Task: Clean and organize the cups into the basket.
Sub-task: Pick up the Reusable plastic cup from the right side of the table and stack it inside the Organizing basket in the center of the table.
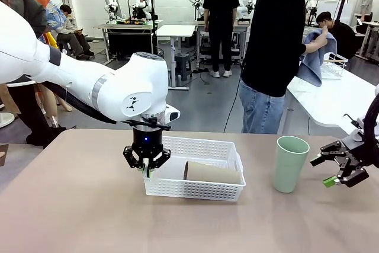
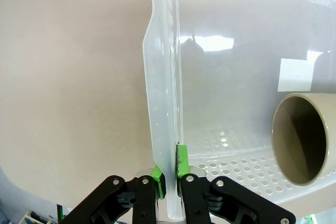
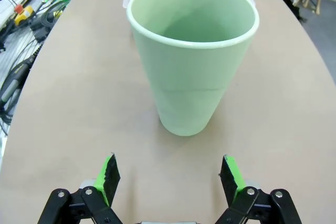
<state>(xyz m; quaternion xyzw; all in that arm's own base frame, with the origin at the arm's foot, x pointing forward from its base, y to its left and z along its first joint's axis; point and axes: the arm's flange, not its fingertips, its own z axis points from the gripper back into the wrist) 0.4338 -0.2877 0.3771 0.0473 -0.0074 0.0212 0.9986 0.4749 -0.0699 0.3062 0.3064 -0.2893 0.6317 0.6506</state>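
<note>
Tan cup [image 1: 214, 173] lies lengthwise in basket [image 1: 195, 189], mouth apparently leftward; left pincer [image 1: 146, 172] clamps basket wall, right pincer [image 3: 169, 170] wide.

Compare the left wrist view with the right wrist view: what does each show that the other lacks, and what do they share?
Left wrist view: the left gripper shut on the basket wall, a tan cup lying inside. Right wrist view: the mint green cup upright before the open right gripper. Shared: the table and part of the basket.
</note>
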